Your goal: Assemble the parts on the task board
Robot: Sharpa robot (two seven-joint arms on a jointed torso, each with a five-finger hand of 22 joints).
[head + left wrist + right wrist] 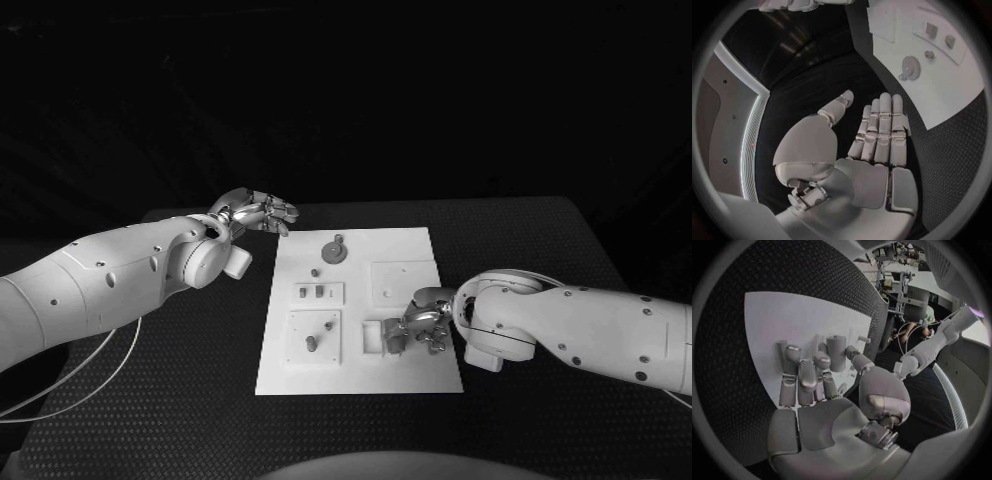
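As the head view shows, right robot hand (817, 390) fingers (807, 375) curl.

A black table (548, 240) with a finely textured top stands against deep darkness on its far side in the head view, while the right wrist view shows a lit room beyond it with cluttered metal racks (901, 277) and a pale curved wall (967, 365)

Matt white task board (418, 372) on a bench (577, 250) covered in dark, rough, woven-looking cloth; both arms glossy white plastic, with metallic silver hands.
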